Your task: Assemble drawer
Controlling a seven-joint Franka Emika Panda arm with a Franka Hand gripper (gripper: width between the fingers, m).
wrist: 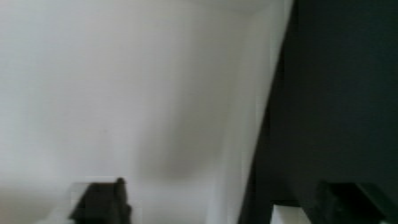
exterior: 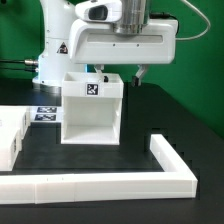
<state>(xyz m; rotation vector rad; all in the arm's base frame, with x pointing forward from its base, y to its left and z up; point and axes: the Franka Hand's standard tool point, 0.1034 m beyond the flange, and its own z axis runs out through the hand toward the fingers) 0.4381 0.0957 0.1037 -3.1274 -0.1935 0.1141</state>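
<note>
The white cube casing (exterior: pixel 92 118) stands upright on the black table, its open side facing the front and a black-and-white marker tag (exterior: pixel 92 90) on its top front edge. My gripper (exterior: pixel 123 77) hangs over the casing's top at the exterior view's right corner. In the wrist view the gripper (wrist: pixel 231 205) is open: one dark finger (wrist: pixel 107 203) is over the white casing surface (wrist: pixel 143 90), and the other is over the dark table. Nothing is held. A white box-like part (exterior: pixel 10 137) at the exterior view's left edge is cut off, and I cannot tell whether it is the drawer.
A low white border wall (exterior: pixel 100 184) runs along the front and up the exterior view's right side (exterior: pixel 168 155). The marker board (exterior: pixel 44 113) lies flat left of the casing. The robot's base (exterior: pixel 55 55) stands behind, with a green backdrop.
</note>
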